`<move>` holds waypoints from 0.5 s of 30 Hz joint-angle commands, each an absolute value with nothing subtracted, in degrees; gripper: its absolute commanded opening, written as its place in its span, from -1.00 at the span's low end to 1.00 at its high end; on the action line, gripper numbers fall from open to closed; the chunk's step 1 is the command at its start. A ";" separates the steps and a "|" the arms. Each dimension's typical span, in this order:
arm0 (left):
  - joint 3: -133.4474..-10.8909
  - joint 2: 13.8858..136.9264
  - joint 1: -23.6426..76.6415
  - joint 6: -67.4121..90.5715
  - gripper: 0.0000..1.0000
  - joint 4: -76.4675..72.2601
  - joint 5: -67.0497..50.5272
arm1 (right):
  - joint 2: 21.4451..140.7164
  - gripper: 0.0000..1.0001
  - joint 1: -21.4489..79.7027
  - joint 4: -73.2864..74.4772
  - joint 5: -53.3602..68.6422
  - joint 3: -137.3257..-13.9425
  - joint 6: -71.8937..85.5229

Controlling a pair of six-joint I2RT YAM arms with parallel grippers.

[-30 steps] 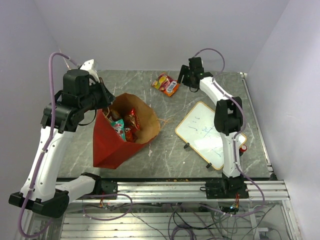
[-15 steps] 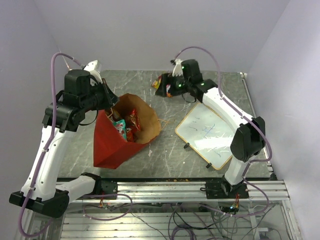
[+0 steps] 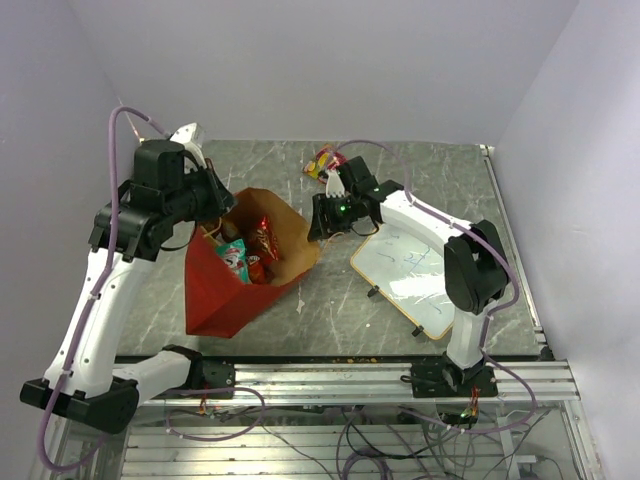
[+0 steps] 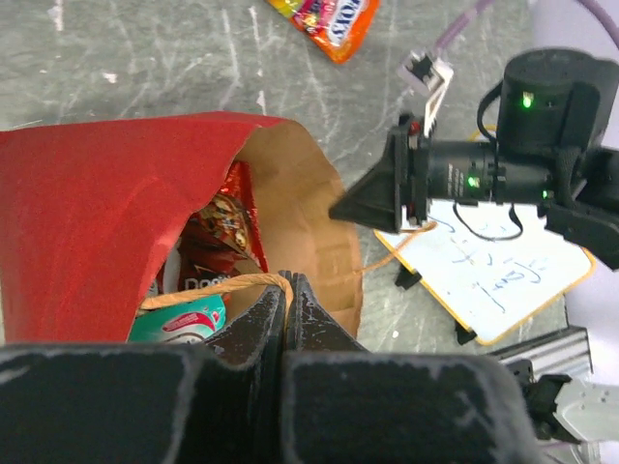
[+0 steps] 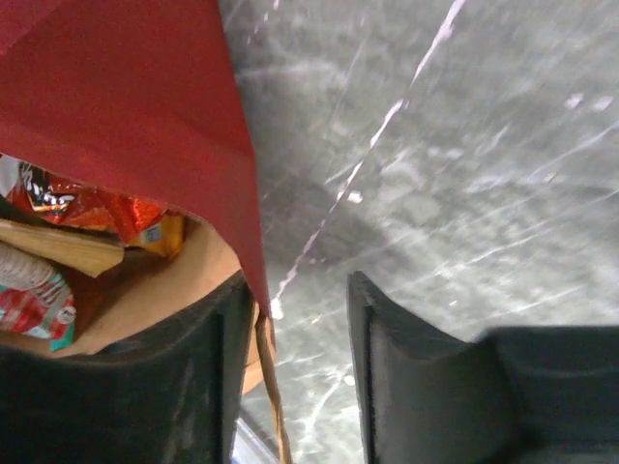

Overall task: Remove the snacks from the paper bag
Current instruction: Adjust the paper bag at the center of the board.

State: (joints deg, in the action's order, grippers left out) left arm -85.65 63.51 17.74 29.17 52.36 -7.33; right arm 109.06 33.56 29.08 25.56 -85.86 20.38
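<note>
Red paper bag [image 3: 225,290] is held open by the left gripper [image 4: 287,290], clamped on its string handle [image 4: 208,283], I guess so the right gripper [image 5: 300,290], jaws apart and empty, can reach the snacks [image 3: 248,255].

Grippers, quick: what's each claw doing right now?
Left gripper: closed on the string handle of the paper bag.
Right gripper: open, holding nothing, beside the bag's rim.

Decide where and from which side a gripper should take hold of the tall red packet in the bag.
Grip its top edge: the red packet stands upright, its top rising above the teal packet beside it. Probably come from above and the right, through the bag's open mouth, where the open right gripper is; the shut left gripper holds the string handle.
</note>
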 commanded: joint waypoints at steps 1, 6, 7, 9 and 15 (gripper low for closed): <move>-89.74 65.45 17.67 28.64 -0.86 53.88 0.03 | 106.85 -0.33 34.53 28.56 29.99 -81.96 24.25; -96.06 70.99 17.64 25.50 -0.86 52.74 5.43 | 104.29 -0.68 35.31 20.89 35.12 -77.57 30.61; -97.64 72.13 17.66 24.62 -0.86 52.09 6.03 | 103.90 -0.76 35.66 19.01 35.42 -76.78 32.03; -100.71 74.57 17.67 23.00 -0.86 50.59 6.80 | 103.55 -0.89 36.65 16.21 35.43 -75.62 34.61; -106.84 79.27 17.67 18.51 -0.86 45.47 1.68 | 102.89 -0.93 40.87 11.00 33.67 -74.73 39.82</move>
